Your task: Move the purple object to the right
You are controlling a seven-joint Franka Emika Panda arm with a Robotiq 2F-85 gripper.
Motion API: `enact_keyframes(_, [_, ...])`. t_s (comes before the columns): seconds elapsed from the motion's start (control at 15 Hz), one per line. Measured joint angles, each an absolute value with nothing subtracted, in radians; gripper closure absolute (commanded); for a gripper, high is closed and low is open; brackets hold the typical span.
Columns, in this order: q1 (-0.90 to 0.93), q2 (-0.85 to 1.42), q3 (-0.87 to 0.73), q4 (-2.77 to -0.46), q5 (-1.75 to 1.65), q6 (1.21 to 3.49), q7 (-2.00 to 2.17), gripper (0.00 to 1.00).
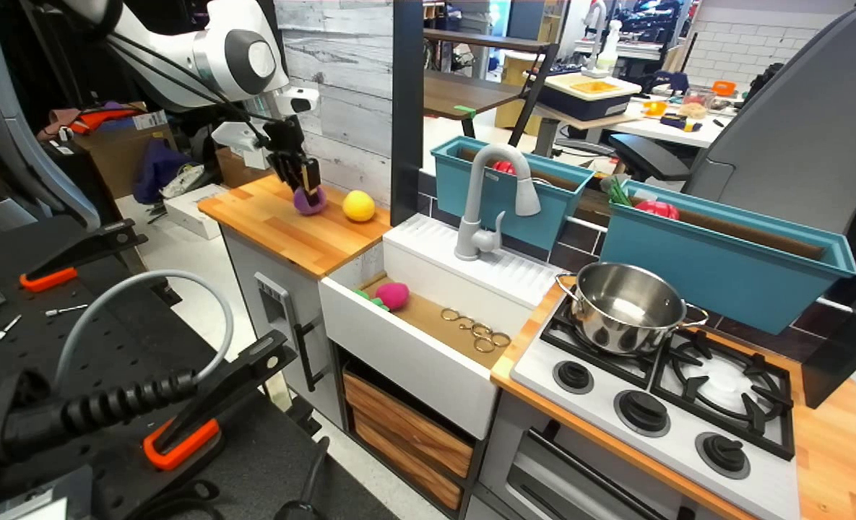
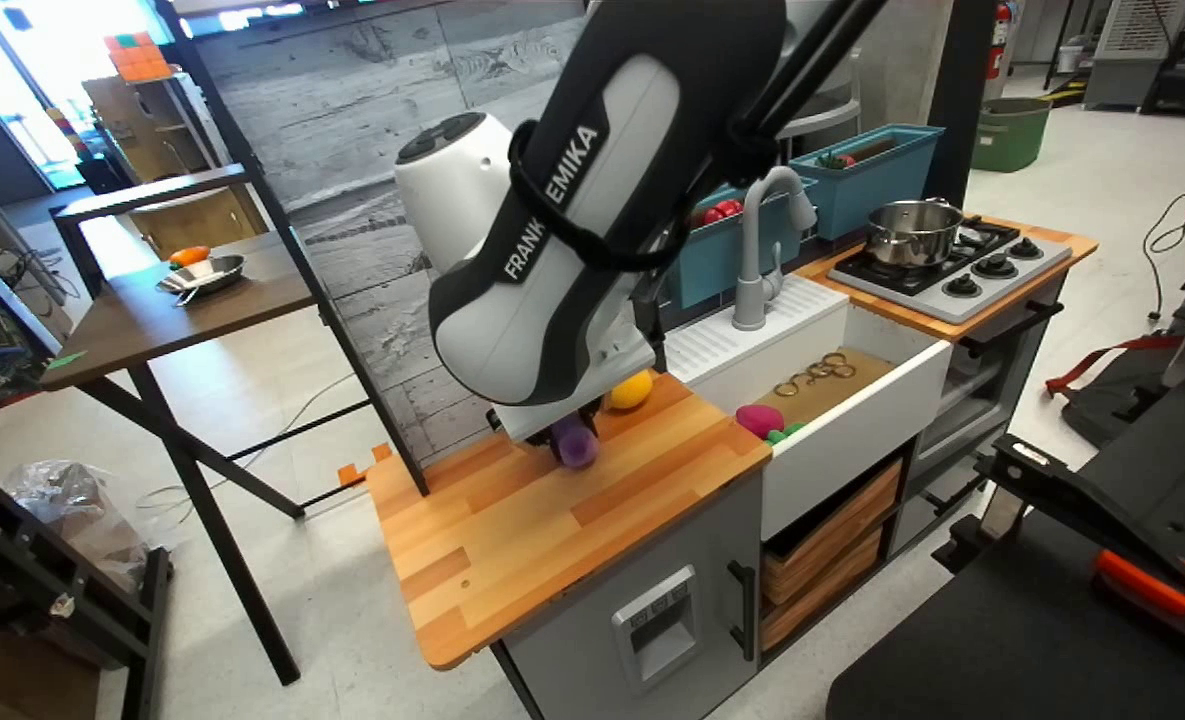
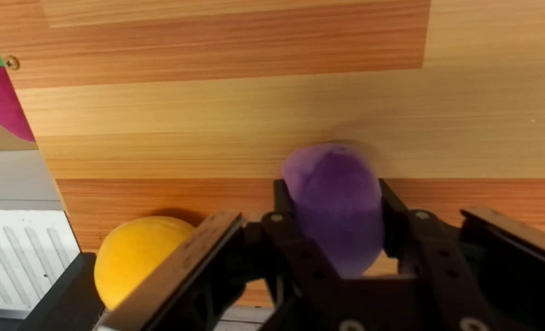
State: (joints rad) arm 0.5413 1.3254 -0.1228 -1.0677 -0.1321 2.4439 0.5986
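Note:
The purple ball point(image 1: 310, 210) is at the wooden countertop, low between my fingers; I cannot tell whether it rests on the wood or hangs just above it. It also shows in an exterior view point(image 2: 578, 448), partly covered by the arm, and in the wrist view point(image 3: 339, 220). My gripper point(image 3: 333, 195) points down with one finger pressed on each side of the ball, shut on it. In an exterior view the gripper point(image 1: 305, 182) stands over the counter near its back edge.
A yellow ball point(image 1: 359, 206) sits close beside the gripper, toward the sink point(image 1: 406, 347). A pink-magenta object point(image 1: 393, 296) with green parts and several rings point(image 1: 482, 331) lie in the sink. A grey plank wall point(image 1: 341, 87) rises behind the counter point(image 1: 283, 224). A faucet point(image 1: 474, 195) stands beyond.

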Motion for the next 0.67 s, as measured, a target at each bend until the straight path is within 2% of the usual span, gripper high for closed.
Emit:
enact_keyframes(0.07, [0.542, 1.325, -0.123, -1.06, -0.132, 2.436, 0.598, 0.91])
enact_keyframes(0.33, [0.543, 1.304, -0.119, -1.065, -0.131, 2.424, 0.591, 0.97])
enact_keyframes(0.4, [0.543, 1.286, -0.114, -1.082, -0.13, 2.419, 0.588, 0.94])
enact_keyframes(0.67, [0.54, 1.158, -0.084, -1.239, -0.119, 2.333, 0.585, 0.94])
